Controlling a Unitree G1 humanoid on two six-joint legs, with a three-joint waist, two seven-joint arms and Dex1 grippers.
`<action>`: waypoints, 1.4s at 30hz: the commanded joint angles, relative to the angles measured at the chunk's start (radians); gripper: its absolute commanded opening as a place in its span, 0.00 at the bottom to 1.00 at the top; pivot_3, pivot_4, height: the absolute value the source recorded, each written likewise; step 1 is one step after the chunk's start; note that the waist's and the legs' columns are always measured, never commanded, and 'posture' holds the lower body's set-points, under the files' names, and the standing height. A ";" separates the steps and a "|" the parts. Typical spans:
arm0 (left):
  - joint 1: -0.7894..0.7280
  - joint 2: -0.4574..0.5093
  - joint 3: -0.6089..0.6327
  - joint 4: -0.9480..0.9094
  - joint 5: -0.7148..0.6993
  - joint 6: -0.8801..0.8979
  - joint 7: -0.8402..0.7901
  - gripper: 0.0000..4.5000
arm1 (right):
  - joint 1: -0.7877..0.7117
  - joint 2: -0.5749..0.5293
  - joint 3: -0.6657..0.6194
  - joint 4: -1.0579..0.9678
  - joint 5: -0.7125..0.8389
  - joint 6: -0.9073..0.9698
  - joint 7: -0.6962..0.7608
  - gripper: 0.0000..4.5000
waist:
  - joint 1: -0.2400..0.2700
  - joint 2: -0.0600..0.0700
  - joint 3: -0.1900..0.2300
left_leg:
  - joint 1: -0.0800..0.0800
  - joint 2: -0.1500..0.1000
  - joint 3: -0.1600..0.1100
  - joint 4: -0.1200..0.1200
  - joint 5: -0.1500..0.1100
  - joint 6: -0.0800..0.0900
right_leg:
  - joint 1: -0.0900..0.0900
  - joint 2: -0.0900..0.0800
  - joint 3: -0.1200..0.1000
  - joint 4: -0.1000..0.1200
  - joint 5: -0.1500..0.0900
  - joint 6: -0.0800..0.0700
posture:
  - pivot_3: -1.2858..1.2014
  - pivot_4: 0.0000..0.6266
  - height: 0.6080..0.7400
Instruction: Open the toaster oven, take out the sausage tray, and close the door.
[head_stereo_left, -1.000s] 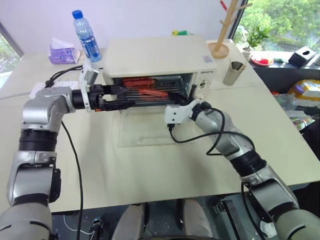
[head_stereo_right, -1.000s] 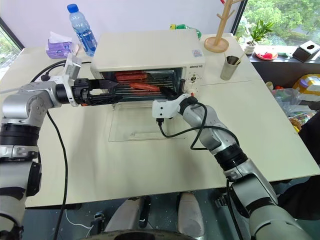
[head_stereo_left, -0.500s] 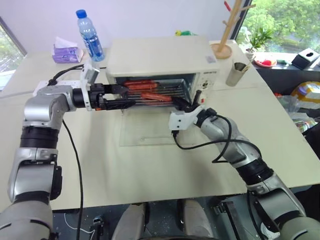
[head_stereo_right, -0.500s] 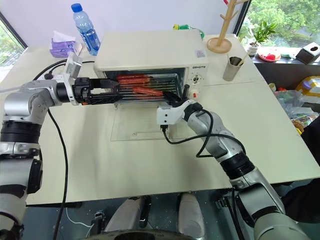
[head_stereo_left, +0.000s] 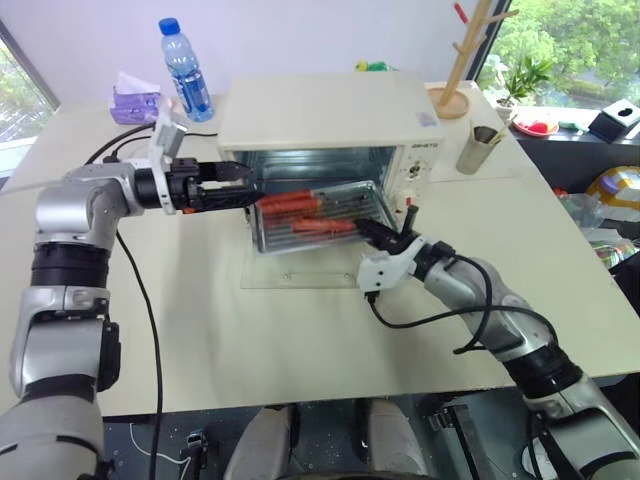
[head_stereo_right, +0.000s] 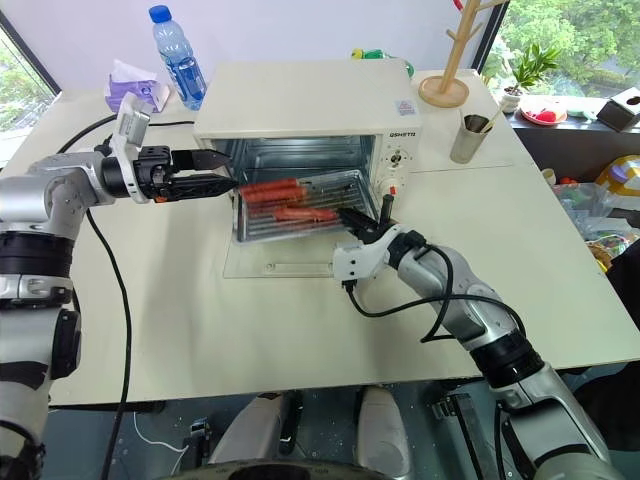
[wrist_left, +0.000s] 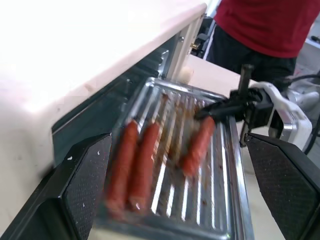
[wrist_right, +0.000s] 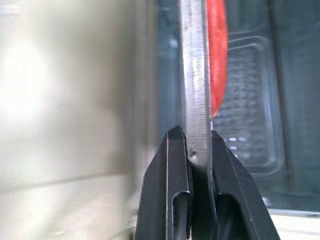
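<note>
Cream-white toaster oven (head_stereo_left: 330, 115) stood toward the far edge of the table (head_stereo_left: 300, 330), approx. mid-width, w/ its glass door (head_stereo_left: 300, 272) folded down flat on the tabletop in front of it. Sausage tray (head_stereo_left: 318, 216), shiny silver w/ wire rack and three reddish-brown sausages (head_stereo_left: 300, 212), sat partly drawn out of the oven mouth, above the lowered door. Right gripper (head_stereo_left: 372, 234) was pinching the tray's near right rim; right wrist view showed both black fingers (wrist_right: 172, 165) pressed onto the thin metal edge (wrist_right: 196, 100). Left gripper (head_stereo_left: 232, 185) hung level at the oven's left front corner, pointing toward the tray, fingers spread wide and holding nothing; left wrist view showed its two pads (wrist_left: 82, 185) well apart either side of the tray. Blue-capped water bottle (head_stereo_left: 185, 72) and purple tissue pack (head_stereo_left: 135, 100) stood near the far left corner; metal cup (head_stereo_left: 478, 148) and wooden rack (head_stereo_left: 462, 60) to the oven's right. Person in red top (wrist_left: 270, 25) stood beyond the table.
</note>
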 joint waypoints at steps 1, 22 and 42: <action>-0.021 0.021 0.043 -0.018 -0.013 0.010 0.008 1.00 | 0.019 -0.035 -0.066 -0.071 0.032 -0.033 -0.006 0.00 | 0.001 0.000 0.000 | 0.000 0.000 0.000 0.000 0.000 0.000 | 0.000 0.000 0.000 0.000 0.000 0.000 | 0.52 0.24 0.99; 0.507 0.081 0.536 -0.592 -0.520 0.711 0.345 1.00 | 0.053 -0.082 -0.131 -0.104 0.070 -0.204 -0.030 0.00 | -0.002 0.000 0.000 | 0.000 0.008 0.002 -0.001 -0.001 0.001 | -0.001 0.005 0.003 -0.002 0.000 -0.001 | 0.52 0.24 0.99; 0.690 -0.278 0.541 -0.584 -1.245 0.801 1.198 1.00 | 0.047 -0.114 -0.154 -0.143 0.183 -0.322 0.054 0.00 | 0.001 0.000 0.000 | 0.001 0.009 0.003 0.000 0.000 -0.001 | 0.000 0.005 0.005 -0.002 0.002 -0.003 | 0.52 0.24 0.99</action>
